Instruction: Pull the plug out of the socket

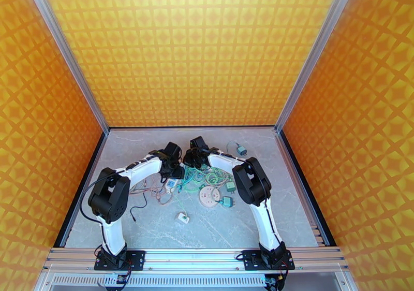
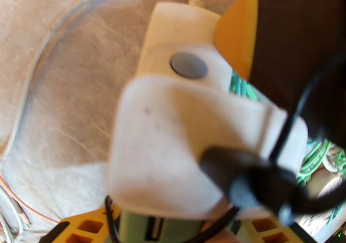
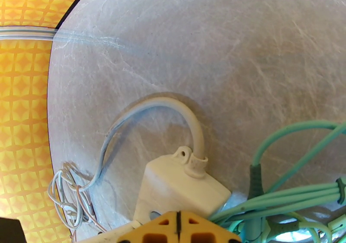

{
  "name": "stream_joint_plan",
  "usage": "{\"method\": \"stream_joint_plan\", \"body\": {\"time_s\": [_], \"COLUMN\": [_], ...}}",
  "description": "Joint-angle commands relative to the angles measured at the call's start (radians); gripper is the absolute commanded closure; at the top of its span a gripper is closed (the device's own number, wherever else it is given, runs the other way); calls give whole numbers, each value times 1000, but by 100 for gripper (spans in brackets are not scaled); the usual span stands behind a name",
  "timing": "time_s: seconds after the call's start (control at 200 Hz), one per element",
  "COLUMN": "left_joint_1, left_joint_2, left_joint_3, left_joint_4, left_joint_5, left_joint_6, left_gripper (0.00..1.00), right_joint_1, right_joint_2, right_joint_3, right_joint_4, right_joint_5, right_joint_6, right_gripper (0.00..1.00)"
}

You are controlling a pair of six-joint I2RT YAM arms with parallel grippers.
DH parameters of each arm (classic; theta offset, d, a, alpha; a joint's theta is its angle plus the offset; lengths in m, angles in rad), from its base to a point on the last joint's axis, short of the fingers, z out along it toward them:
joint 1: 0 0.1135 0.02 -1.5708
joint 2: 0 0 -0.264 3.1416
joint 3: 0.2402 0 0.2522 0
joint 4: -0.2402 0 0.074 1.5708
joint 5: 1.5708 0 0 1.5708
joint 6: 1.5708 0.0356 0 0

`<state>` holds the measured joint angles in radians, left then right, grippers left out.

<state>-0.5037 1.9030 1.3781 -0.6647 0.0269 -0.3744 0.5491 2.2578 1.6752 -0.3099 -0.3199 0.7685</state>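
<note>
**Plug held, socket pinned down**

Both arms meet at mid-table (image 1: 248,219). The left gripper (image 2: 177,233) has a jaw on either side of the white plug (image 2: 173,153) and is clamped on it. A black cable (image 2: 277,187) leaves the plug's face. The plug lies against the white socket (image 2: 181,27); too blurred to tell if its pins are in or out. The right gripper (image 3: 177,226) has its tips closed together, resting on the socket's end near its white cord (image 3: 173,110). Green cables (image 3: 294,192) lie just beside the socket.
</note>
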Motion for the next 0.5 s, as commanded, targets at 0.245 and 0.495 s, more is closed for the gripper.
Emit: {"method": "stream_joint_plan", "body": {"time_s": [0.245,0.495], "left_joint_1": [6,-10], "left_joint_2": [26,36], "left_joint_3": [52,41], "left_joint_4": [113,108], "left_joint_5": [-67,-64], "left_joint_6": [54,90], "left_gripper": [38,46], "right_joint_1": [-2,-1], "right_joint_2": [60,67], "right_joint_3": [-30,-23], "right_joint_4": [-165,-165], "right_joint_5": [34,27], "right_joint_6": [-23,-23], "right_gripper": [100,100]}}
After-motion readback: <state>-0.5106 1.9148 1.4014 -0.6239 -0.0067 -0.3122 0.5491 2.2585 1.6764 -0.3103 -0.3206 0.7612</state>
